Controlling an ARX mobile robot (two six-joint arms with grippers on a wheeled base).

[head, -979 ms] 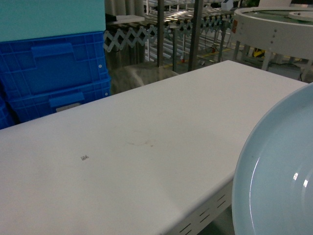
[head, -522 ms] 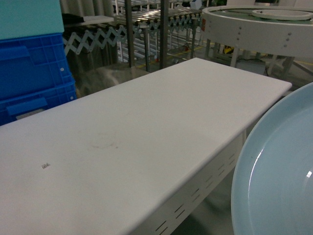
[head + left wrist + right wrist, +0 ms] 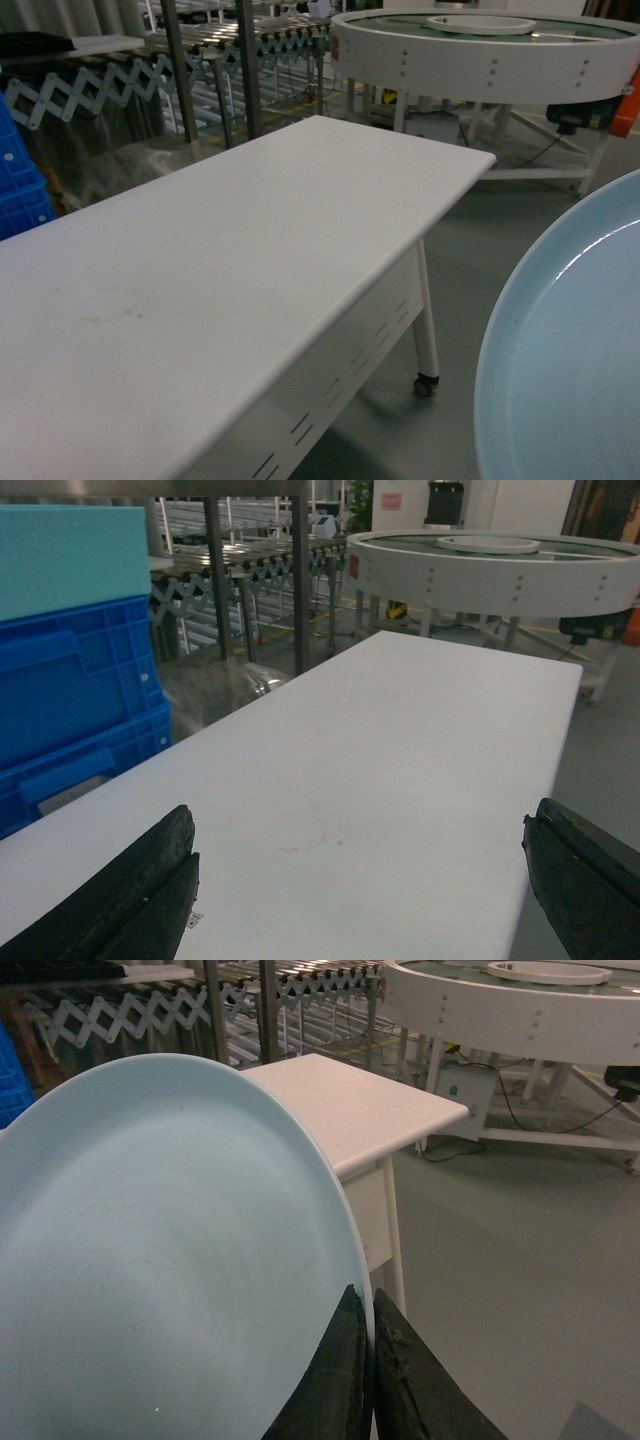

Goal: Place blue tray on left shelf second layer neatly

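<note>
The right gripper (image 3: 372, 1360) is pinching the rim of the one blue tray (image 3: 150, 1260), which is spreading up and left of its fingers. The left gripper (image 3: 360, 880) is gaping wide over one white table (image 3: 400, 740), beside two blue crates (image 3: 70, 710).

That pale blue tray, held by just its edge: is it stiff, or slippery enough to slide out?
The blue tray probably is stiff: pinched only at its rim by the right tool, it shows no sag. Its glossy surface reflects light, so it may be slippery. Such a narrow edge grip might let it pivot or slip if jolted.
</note>
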